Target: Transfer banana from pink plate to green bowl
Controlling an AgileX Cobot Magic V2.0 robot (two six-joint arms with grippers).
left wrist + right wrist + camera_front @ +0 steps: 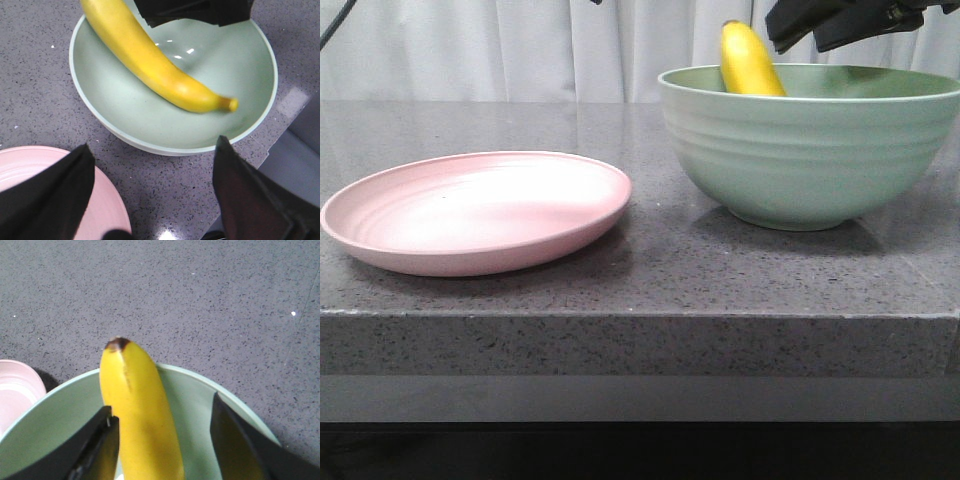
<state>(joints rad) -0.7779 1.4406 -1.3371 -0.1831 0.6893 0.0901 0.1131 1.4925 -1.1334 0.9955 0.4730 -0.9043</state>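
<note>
The yellow banana (748,62) lies inside the green bowl (810,150), one end leaning up over the far rim. In the left wrist view the banana (150,62) runs across the bowl (125,122). My right gripper (820,25) hovers over the bowl, open; the banana (135,410) sits between its fingers (102,442), with a clear gap to the other finger. My left gripper (150,190) is open and empty, high above the counter between bowl and pink plate (107,215). The pink plate (480,210) is bare, left of the bowl.
Plate and bowl stand on a grey speckled stone counter (650,280) whose front edge is near the camera. A white curtain (520,45) hangs behind. The counter's edge (295,107) shows beside the bowl in the left wrist view.
</note>
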